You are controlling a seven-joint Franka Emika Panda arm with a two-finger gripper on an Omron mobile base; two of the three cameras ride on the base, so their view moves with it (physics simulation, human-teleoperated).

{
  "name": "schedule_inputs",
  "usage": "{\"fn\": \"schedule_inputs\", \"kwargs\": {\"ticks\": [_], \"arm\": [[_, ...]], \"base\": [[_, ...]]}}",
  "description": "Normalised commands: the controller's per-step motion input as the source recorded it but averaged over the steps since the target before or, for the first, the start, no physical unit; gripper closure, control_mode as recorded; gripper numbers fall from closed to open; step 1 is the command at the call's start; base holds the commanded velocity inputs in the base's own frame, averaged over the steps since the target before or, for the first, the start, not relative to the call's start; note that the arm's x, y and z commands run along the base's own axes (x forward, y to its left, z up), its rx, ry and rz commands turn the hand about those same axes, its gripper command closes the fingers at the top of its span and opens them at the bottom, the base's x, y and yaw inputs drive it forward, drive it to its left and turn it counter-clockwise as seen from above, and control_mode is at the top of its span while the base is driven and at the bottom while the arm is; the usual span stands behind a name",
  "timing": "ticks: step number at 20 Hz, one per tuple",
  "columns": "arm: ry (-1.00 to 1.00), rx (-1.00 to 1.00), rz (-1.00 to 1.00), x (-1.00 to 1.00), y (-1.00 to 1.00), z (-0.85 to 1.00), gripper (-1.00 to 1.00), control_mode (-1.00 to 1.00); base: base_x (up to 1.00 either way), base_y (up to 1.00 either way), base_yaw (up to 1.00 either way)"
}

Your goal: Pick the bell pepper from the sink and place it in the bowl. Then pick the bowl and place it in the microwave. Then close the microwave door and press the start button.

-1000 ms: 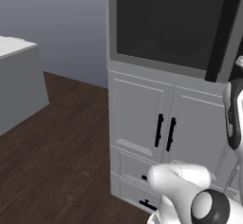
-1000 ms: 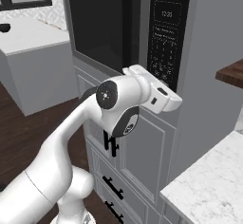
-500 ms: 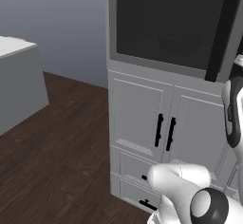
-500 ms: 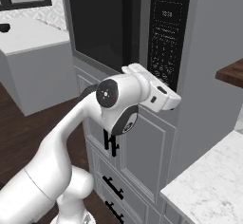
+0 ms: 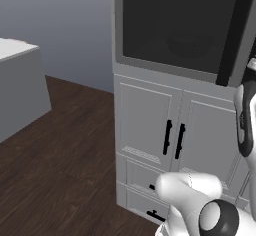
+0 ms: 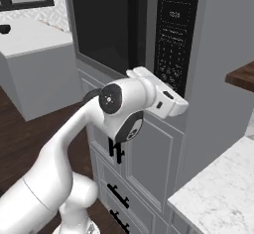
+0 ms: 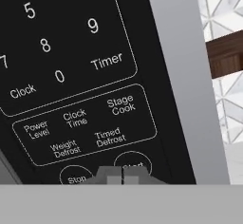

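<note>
pincer [image 7: 122,174]: tips together, gripping nothing
start button [image 7: 133,163]: directly ahead of the tips, right of the stop button [image 7: 76,177]
microwave door [image 5: 175,27]: shut

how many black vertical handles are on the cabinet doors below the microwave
2: left handle and right handle stand side by side where the two doors meet, below the microwave. None seem hidden.

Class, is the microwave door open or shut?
Shut: the microwave door sits flush in its frame, dark glass facing out, beside the control strip.
</note>
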Motion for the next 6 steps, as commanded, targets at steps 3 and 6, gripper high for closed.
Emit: {"fn": "schedule_inputs", "kwargs": {"ticks": [3, 6], "arm": [[0.00, 0.00, 0.00, -0.30, 0.01, 0.00, 1.00, -1.00], [-0.03, 0.00, 0.00, -0.54, 0.00, 0.00, 1.00, -1.00]], "base": [[0.00, 0.00, 0.00], [0.00, 0.00, 0.00]]}}
